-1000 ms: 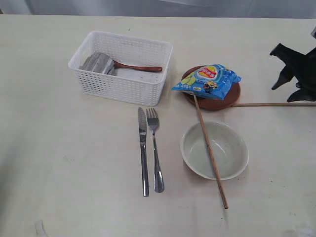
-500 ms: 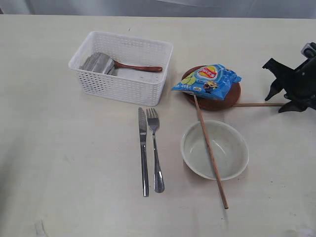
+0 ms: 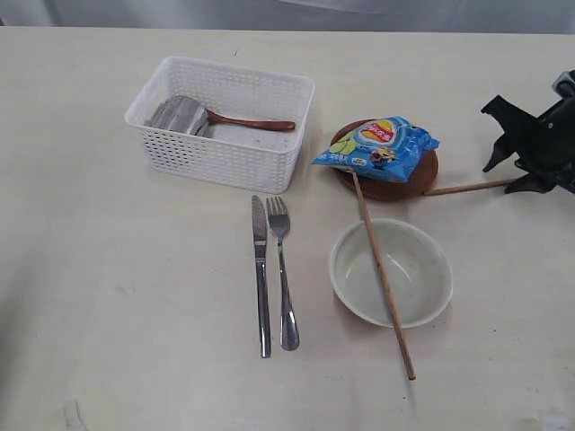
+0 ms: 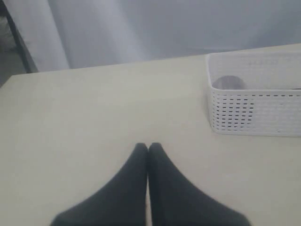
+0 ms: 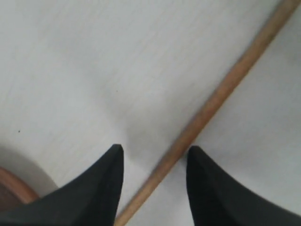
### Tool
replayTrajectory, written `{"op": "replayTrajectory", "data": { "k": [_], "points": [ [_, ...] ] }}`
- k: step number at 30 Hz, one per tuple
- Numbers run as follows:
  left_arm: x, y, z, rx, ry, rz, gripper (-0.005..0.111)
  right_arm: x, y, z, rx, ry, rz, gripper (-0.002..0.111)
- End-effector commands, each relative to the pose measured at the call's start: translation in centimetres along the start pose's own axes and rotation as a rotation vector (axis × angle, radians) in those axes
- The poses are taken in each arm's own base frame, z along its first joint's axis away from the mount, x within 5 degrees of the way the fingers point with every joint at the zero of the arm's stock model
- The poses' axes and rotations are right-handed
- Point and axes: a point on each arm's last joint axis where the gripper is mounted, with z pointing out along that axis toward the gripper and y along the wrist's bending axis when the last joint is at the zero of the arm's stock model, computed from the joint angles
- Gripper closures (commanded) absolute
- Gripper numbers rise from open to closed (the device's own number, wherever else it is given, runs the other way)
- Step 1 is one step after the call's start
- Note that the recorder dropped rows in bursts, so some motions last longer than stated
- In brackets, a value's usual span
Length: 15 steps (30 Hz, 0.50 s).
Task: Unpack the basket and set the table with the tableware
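1. The table (image 3: 108,314) is seen carrying all the things in the exterior view.
2. The basket (image 3: 220,121) is set at the far left-centre of the table, upright.
3. Inside the basket a cup (image 3: 178,115) is seen tipped over at the left end. A spoon (image 3: 252,122) is laid beside it, with its handle reaching to the right wall.
4. A knife (image 3: 260,269) and a fork (image 3: 283,269) are laid side by side on the table just in front of the basket, the knife on the left.
5. A plate (image 3: 422,180) is placed to the right of the basket. It is mostly covered by a blue chip bag (image 3: 377,144) lying on it.
6. A bowl (image 3: 390,272) is set upright in front of the plate, near it.
7. The first chopstick (image 3: 382,269) is laid slantwise across the bowl, from the bag's edge to the table in front.
8. The second chopstick (image 3: 467,187) is stretched from the plate's right edge towards the right side of the table.
9. The right claw (image 5: 155,148) is held open, low over the table. The second chopstick is passed between its fingers and is not clamped.
10. The left claw (image 4: 148,147) is closed on nothing, its fingers pressed together. It is held over bare table, with the basket near.
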Motion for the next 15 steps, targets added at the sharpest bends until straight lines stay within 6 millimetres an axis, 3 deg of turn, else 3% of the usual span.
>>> {"op": "replayTrajectory", "data": {
  "k": [1,4,10,15],
  "points": [
    [0.0,0.0,0.0,0.006,-0.008,0.006,0.107,0.3,-0.8,1.8,0.055,0.082,-0.057,0.086],
    [0.0,0.0,0.0,0.006,-0.008,0.006,0.107,0.1,-0.8,1.7,0.068,0.081,-0.093,0.109],
    [0.0,0.0,0.0,0.006,-0.008,0.006,0.107,0.1,-1.2,1.5,0.129,0.114,-0.175,0.109],
    [0.0,0.0,0.0,0.006,-0.008,0.006,0.107,-0.3,-0.4,0.2,0.125,0.156,-0.315,0.109]
  ]
}}
